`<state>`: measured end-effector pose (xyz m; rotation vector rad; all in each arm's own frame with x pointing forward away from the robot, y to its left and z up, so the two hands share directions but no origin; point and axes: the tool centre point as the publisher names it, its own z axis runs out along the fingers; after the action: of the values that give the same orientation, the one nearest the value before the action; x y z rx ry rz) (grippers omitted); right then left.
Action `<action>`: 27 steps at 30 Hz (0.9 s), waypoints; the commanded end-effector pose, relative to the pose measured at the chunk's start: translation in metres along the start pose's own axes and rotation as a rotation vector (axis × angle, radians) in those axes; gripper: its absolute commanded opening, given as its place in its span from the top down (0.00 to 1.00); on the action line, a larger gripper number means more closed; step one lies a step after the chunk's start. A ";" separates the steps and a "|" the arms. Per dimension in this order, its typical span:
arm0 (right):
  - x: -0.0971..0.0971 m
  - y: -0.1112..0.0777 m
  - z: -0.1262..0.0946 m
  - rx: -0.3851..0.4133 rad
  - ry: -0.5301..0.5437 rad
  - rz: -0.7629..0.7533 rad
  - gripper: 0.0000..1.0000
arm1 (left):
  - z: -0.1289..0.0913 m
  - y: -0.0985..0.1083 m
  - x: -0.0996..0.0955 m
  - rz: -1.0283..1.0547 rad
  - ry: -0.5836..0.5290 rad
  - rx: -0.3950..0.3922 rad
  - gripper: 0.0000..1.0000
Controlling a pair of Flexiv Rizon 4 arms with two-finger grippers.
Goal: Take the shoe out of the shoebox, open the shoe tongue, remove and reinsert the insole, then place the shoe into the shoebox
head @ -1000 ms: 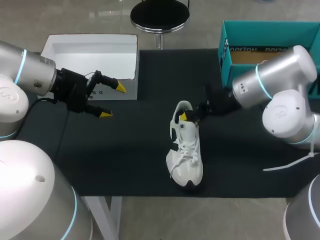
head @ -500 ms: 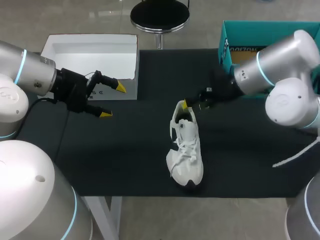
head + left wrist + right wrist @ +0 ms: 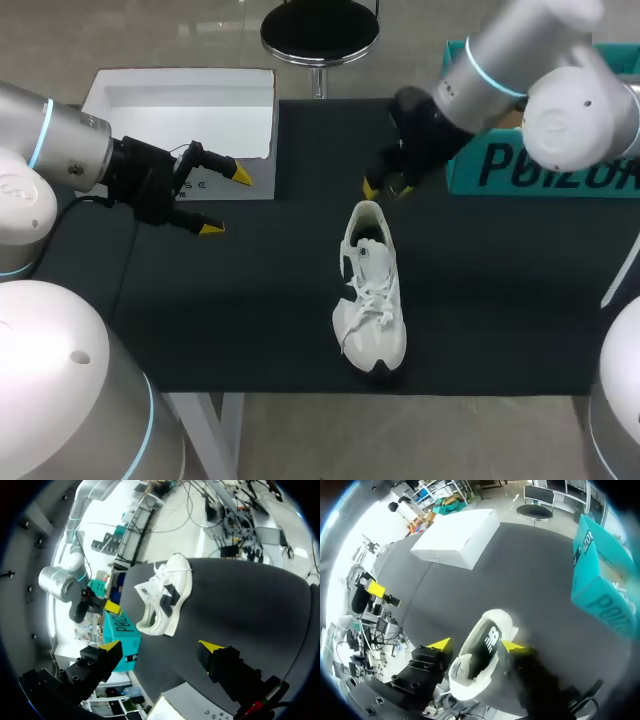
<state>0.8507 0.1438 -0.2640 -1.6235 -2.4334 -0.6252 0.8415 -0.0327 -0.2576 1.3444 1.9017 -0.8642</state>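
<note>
Fingers on the right gripper (image 3: 385, 189) stood spread and held nothing. From the head camera I saw its yellow tips hanging just off the heel of the shoe (image 3: 370, 290), at the shoe's twelve o'clock and apart from it. Through that arm's wrist camera the right gripper (image 3: 476, 645) looked down on the shoe (image 3: 470, 672). The heel end showed in the gap between the two tips, and a dark insole (image 3: 486, 646) was visible inside the opening.

The shoe stood upright on its sole near the middle of the mat (image 3: 250, 320), outside the shoebox (image 3: 545, 165). Its toe pointed to six o'clock and its heel to twelve, with the laces (image 3: 372, 298) lying across its top. The teal shoebox sat at the mat's two o'clock corner, well apart from the shoe and partly hidden by the right arm. A white box (image 3: 180, 105) sat at the ten o'clock corner.

Over on my left, the left gripper (image 3: 225, 201) hung above the mat at the shoe's ten o'clock, well apart from it and just in front of the white box. Its fingers were spread wide and empty. In its wrist camera the left gripper (image 3: 161, 645) had the shoe (image 3: 162, 597) ahead of its parted tips, with the shoebox (image 3: 122, 630) beside the shoe. The right gripper (image 3: 111, 606) hung near the shoe's heel.
</note>
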 end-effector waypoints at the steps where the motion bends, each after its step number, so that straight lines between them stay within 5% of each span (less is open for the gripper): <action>1: 0.011 -0.004 0.000 0.074 -0.235 0.049 1.00 | 0.001 0.000 0.000 0.000 0.003 -0.003 0.00; 16: 0.050 -0.030 0.027 0.108 -0.316 0.215 1.00 | 0.001 0.000 0.000 0.000 0.003 -0.003 0.00; 27: 0.055 -0.040 0.060 0.143 -0.379 0.312 1.00 | 0.001 0.000 0.000 0.000 0.003 -0.003 0.00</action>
<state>0.7946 0.1899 -0.2998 -2.1232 -2.2775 -0.1693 0.8415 -0.0327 -0.2576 1.3444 1.9017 -0.8641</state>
